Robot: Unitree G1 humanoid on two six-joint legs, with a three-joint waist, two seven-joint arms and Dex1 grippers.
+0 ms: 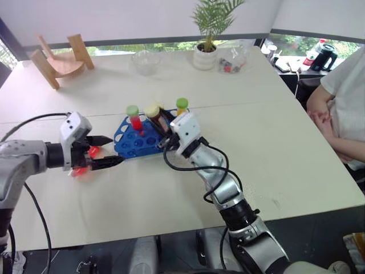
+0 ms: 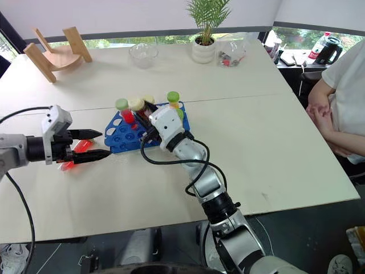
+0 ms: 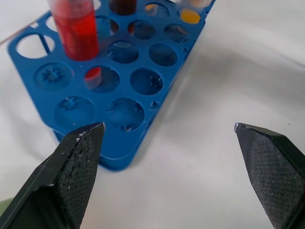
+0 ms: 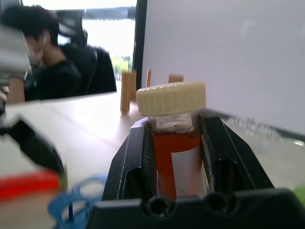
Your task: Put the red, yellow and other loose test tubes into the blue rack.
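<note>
1. Blue plastic: the rack (image 1: 140, 138) sits mid-tabletop (image 1: 274, 142), its holed top plate facing up.
2. The red tube (image 1: 134, 118) stands in a hole at the rack's left side, and the yellow tube (image 1: 182, 106) stands near its far right corner; both carry green caps.
3. The brown tube (image 4: 176, 143), cream-capped with a white label, is clamped between the closed fingers of the right pincer (image 4: 177, 125), just under the cap, over the rack's middle. I cannot tell whether its foot has entered a hole.
4. The left pincer (image 3: 171, 133) gapes wide and holds nothing, aimed at the rack's near-left corner from just beside it.
5. Handling, as a judgement: the tubes look light, stiff and smooth, so they may slip or twist in a loose pinch. The ribbed cap and the wall just below it offer the surest hold.
6. The liquid should stay put with the caps on. The bigger risk is a tilted tube catching a hole's rim and nudging the light rack.
7. Lowering upright should seat it.
</note>
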